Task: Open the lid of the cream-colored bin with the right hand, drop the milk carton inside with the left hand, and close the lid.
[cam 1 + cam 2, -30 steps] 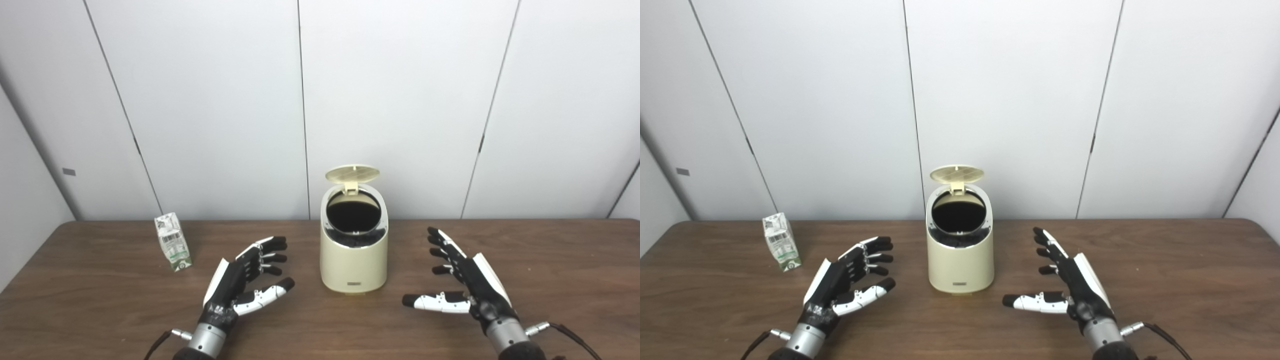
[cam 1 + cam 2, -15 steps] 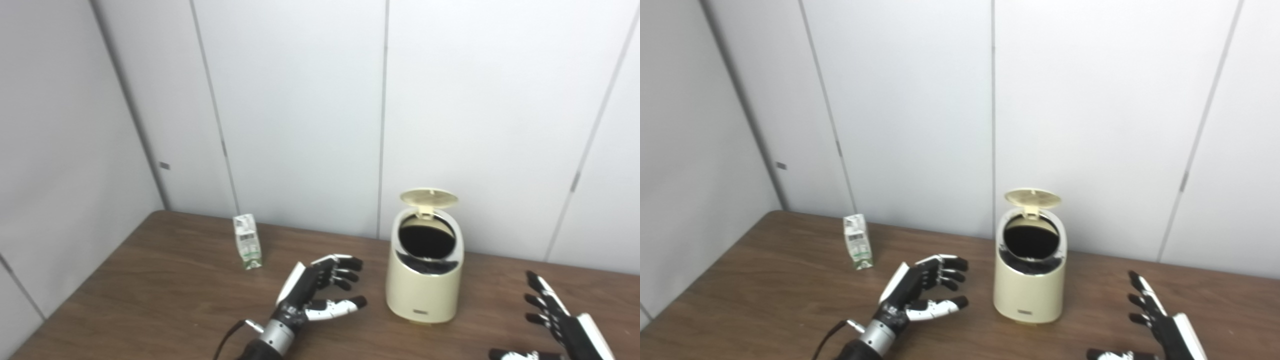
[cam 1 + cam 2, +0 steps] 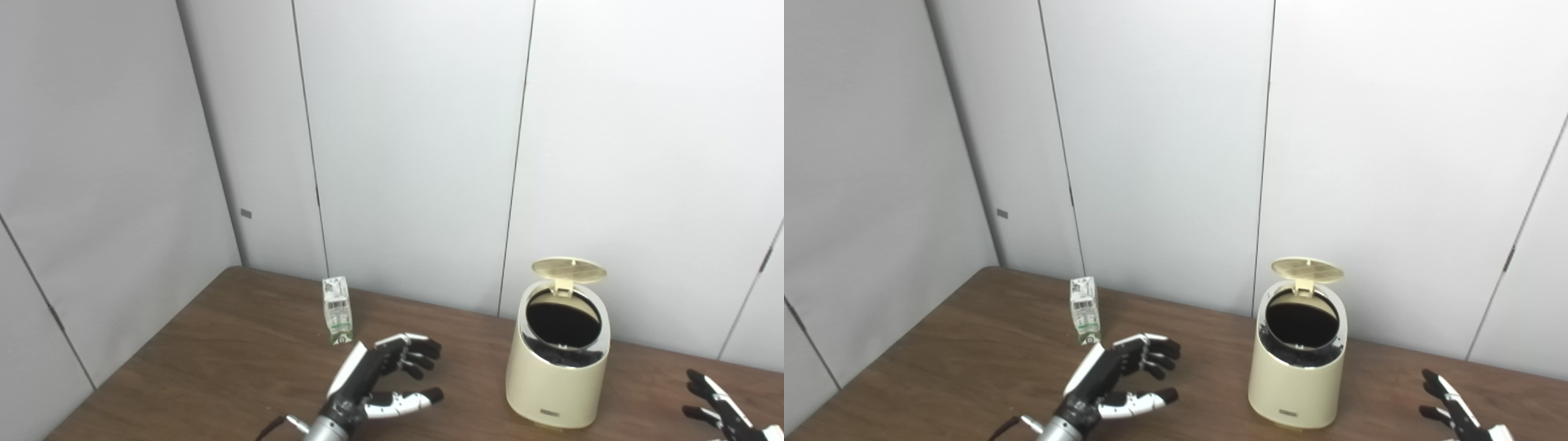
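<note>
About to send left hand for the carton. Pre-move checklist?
1. Lid up: ok.
2. Bin mouth unobstructed: ok.
3. Carton upright on table, apart from left hand: ok.
4. Left hand open, empty: ok.
5. Right hand clear of bin: ok; partly out of frame.
6. Room left inside bin: cannot tell, interior dark.
</note>
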Controlling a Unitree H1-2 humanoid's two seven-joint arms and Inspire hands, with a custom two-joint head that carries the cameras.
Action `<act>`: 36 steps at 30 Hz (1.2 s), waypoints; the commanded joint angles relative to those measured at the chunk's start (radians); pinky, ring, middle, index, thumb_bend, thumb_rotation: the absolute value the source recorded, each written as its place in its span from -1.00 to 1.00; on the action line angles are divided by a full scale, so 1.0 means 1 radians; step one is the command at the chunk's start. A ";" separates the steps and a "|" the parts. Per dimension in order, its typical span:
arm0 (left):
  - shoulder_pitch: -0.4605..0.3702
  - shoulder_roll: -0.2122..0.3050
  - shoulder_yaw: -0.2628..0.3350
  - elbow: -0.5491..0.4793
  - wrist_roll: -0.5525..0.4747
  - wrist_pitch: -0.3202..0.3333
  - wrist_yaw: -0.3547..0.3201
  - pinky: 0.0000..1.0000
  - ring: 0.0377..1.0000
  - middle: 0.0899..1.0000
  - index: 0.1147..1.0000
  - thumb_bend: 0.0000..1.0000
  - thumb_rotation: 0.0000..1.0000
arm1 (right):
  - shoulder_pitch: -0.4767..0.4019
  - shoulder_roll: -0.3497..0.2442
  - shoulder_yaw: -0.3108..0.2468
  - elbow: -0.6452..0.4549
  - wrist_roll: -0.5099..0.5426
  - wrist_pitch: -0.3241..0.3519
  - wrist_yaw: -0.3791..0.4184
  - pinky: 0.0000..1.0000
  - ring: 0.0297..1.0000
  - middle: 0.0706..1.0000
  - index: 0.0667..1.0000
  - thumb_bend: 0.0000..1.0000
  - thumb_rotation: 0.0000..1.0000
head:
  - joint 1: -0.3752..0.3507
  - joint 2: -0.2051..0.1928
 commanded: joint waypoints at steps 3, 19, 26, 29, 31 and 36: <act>-0.040 0.042 0.035 -0.053 -0.006 0.009 0.030 0.19 0.31 0.37 0.36 0.42 -0.64 | -0.047 -0.016 -0.005 -0.035 0.008 -0.029 -0.003 -0.15 0.59 0.79 0.81 0.73 -0.51 | 0.001 0.000; -0.159 0.106 0.137 0.055 0.062 -0.098 0.173 0.30 0.50 0.51 0.46 0.45 -0.72 | -0.045 -0.021 0.008 -0.035 -0.014 -0.017 0.001 -0.24 0.50 0.73 0.80 0.72 -0.48 | -0.005 0.008; -0.211 0.136 0.137 0.098 0.018 -0.083 0.163 0.45 0.60 0.55 0.48 0.48 -0.73 | -0.044 -0.030 0.007 -0.035 -0.016 -0.014 0.002 -0.32 0.48 0.72 0.80 0.72 -0.42 | -0.011 0.016; -0.233 0.147 0.133 0.123 0.015 -0.085 0.163 0.49 0.63 0.57 0.50 0.46 -0.78 | -0.043 -0.035 0.008 -0.037 -0.013 -0.017 0.004 -0.36 0.49 0.72 0.80 0.73 -0.41 | -0.011 0.019; -0.250 0.154 0.131 0.152 0.018 -0.093 0.166 0.50 0.64 0.57 0.50 0.46 -0.78 | -0.043 -0.038 0.008 -0.039 -0.012 -0.011 0.006 -0.38 0.53 0.74 0.80 0.72 -0.42 | -0.010 0.020; -0.298 0.162 0.127 0.253 0.024 -0.131 0.179 0.53 0.66 0.61 0.52 0.50 -0.76 | -0.042 -0.043 0.004 -0.046 -0.007 -0.007 0.011 -0.45 0.51 0.75 0.80 0.72 -0.41 | -0.015 0.025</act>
